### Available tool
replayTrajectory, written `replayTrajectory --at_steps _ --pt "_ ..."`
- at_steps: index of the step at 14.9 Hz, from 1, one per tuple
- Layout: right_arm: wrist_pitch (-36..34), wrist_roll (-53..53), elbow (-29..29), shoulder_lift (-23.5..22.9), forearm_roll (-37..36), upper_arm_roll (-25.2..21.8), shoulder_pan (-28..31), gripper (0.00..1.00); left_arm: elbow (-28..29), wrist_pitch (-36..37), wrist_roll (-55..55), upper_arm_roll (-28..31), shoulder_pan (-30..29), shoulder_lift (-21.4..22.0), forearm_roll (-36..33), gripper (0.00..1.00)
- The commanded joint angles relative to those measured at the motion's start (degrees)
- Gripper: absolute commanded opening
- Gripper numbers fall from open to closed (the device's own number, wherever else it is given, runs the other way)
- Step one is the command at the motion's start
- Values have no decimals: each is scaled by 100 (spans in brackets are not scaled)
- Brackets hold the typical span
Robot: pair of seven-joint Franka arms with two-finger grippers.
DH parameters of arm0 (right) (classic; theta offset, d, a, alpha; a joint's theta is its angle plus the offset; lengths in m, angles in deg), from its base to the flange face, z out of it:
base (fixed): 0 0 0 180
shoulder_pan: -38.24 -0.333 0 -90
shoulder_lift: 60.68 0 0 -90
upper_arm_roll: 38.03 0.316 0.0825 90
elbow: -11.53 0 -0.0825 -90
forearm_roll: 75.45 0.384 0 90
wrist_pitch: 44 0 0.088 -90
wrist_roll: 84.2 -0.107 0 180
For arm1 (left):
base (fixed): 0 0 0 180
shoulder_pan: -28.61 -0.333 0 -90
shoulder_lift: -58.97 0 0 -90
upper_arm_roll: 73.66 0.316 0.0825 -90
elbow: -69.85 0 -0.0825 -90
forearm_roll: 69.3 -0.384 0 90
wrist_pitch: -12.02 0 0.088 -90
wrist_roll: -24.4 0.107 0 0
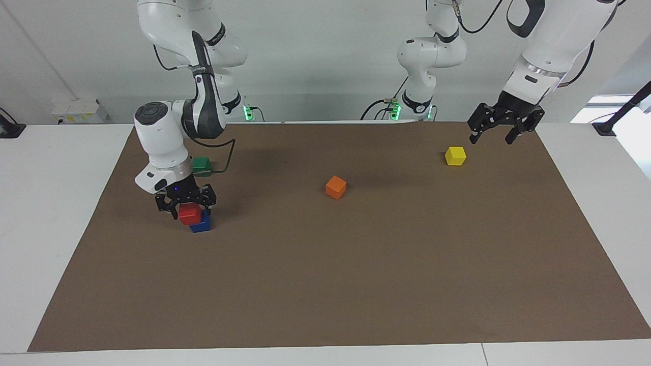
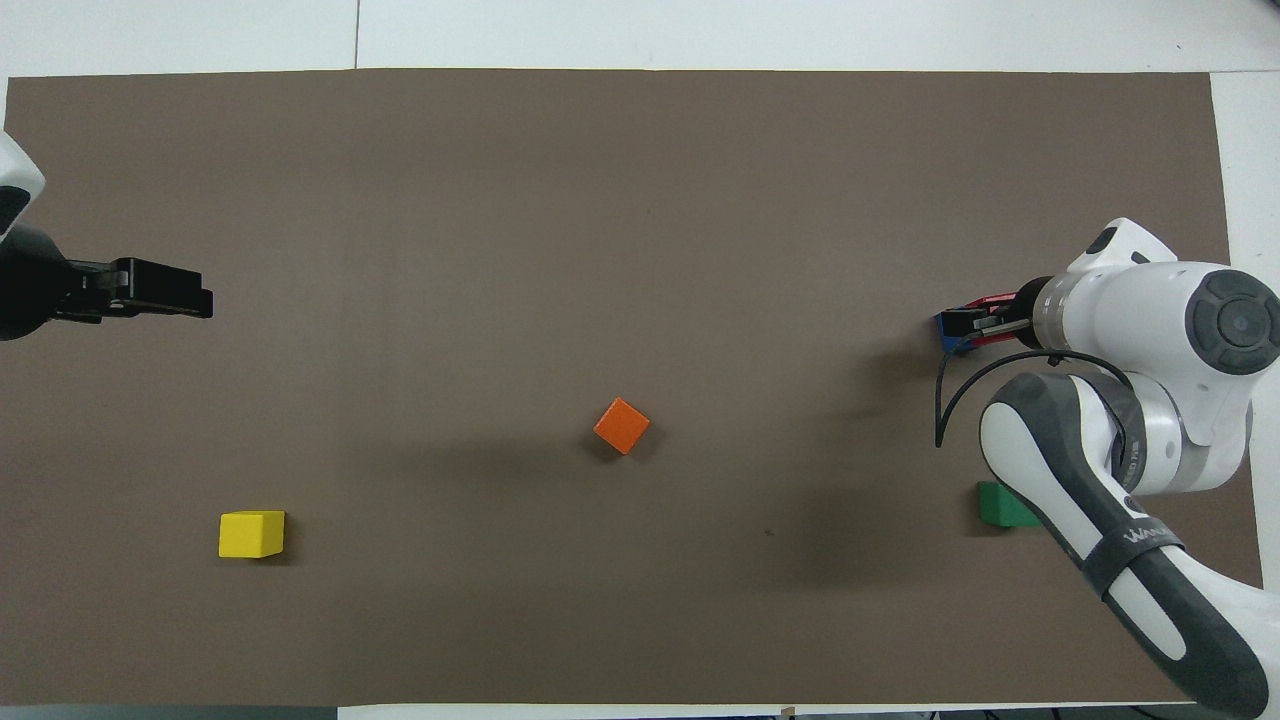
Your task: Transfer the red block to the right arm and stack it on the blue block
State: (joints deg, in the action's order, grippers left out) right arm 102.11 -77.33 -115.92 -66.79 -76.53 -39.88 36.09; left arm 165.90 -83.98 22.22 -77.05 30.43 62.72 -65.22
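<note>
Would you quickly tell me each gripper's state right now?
Left gripper: open, empty.
Right gripper: open around the red block on the blue block.

The only lettering, on the right arm's (image 2: 1130, 540) dark band, is too small to read.

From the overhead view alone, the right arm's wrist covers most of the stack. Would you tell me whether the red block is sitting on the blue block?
Observer: Yes. In the facing view the red block rests on top of the blue block.
Operator: Thank you. Is the right hand gripping it?
Observer: No. The right hand is open, with one finger standing on each side of the red block.
Operator: Does the stack look square?
Observer: Not quite. The red block seems to sit off-centre on the blue block, overhanging one edge.
</note>
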Motion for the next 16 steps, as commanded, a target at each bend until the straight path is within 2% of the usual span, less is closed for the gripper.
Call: replayTrajectory --at_steps 1,7,9,16 --pt "14 104 -8 13 152 9 -4 100 81 64 -11 -4 -33 91 31 100" --pt "-160 104 79 4 152 9 5 100 81 64 -11 -4 -33 91 31 100" --pt "-598 130 281 -5 222 9 22 100 81 64 -2 -4 -24 91 31 100" --pt "-1495 253 905 4 284 9 110 100 81 64 -11 -12 -33 91 31 100"
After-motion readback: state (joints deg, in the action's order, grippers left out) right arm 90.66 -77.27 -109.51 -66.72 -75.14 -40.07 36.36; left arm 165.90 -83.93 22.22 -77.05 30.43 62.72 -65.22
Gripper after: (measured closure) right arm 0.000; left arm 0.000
